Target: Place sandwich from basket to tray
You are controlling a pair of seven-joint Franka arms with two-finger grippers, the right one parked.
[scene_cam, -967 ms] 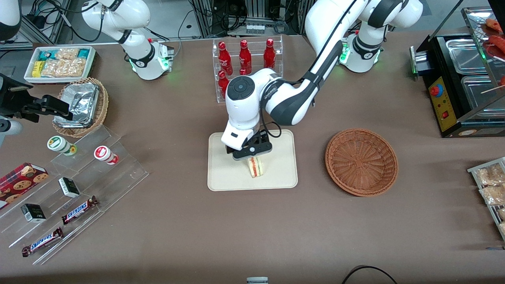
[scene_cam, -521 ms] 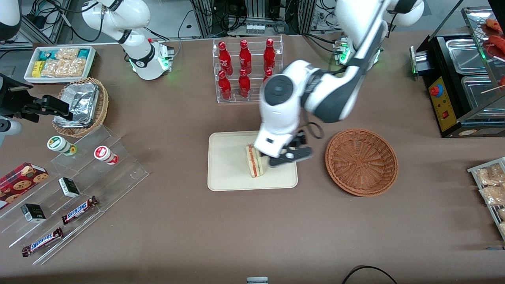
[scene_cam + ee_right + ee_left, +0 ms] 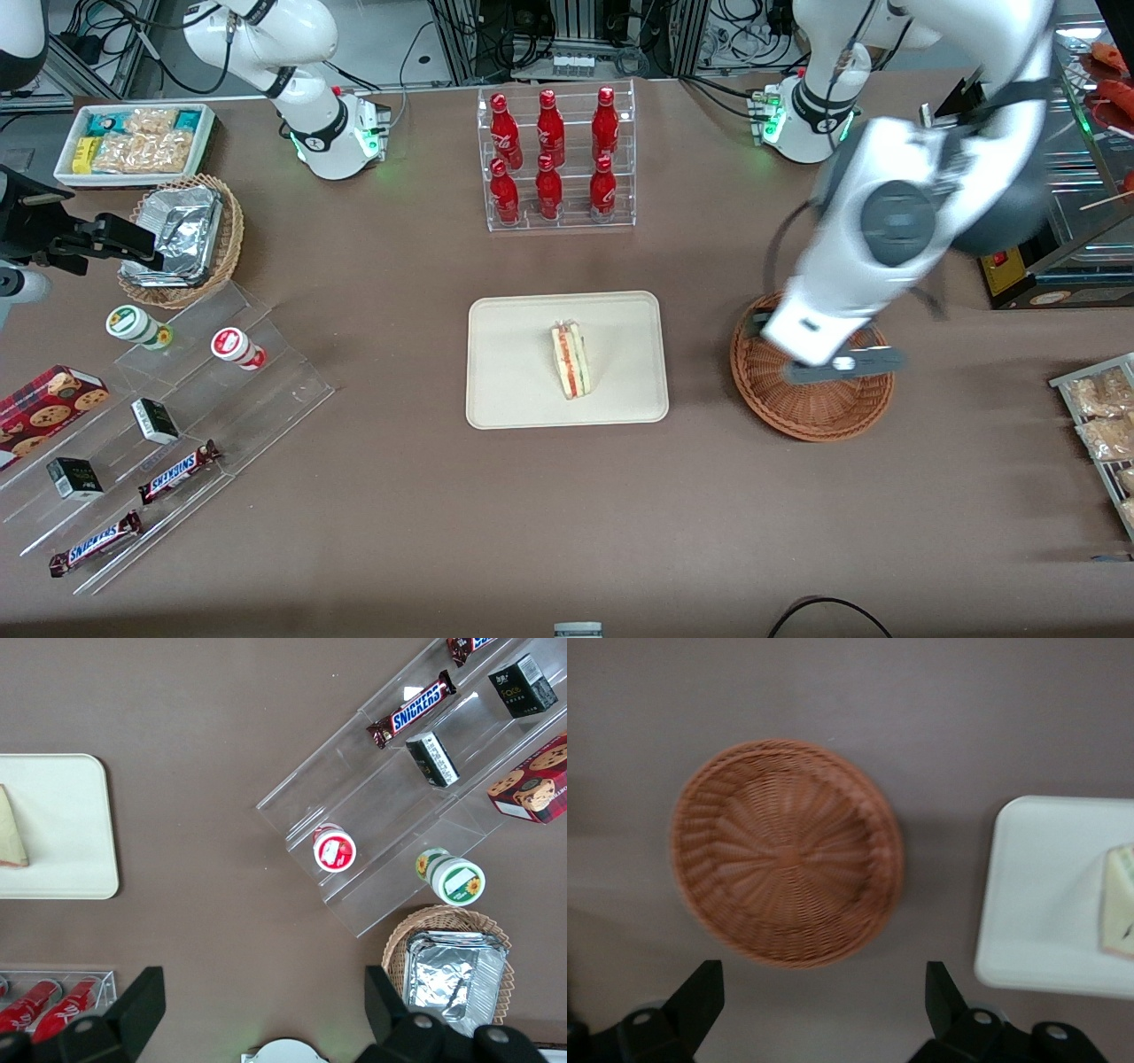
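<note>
Sandwich point(image 3: 570, 360) wedge sits on its own on the tray point(image 3: 514, 390), standing on a long side with the cut edge up, so the red and green stripes of filling show between the pale bread slices. The tray is a flat cream rectangle with rounded corners and a low rim, smooth and matte against the brown cloth-like worktop point(image 3: 399, 496).

Toward the working arm's end of the worktop, just beside the tray but not touching it, lies the basket point(image 3: 811, 416), a round shallow bowl of reddish-brown wicker with strands fanning out from its centre like spokes. Nothing lies in it.

The claw point(image 3: 846, 364) hangs above the basket, well clear of the sandwich. In the wrist view its two black fingers point(image 3: 700, 997) stand wide apart with only bare worktop between them, gripping nothing.

Farther from the front camera than the tray stands a clear acrylic rack point(image 3: 558, 159) of glossy red bottles.
</note>
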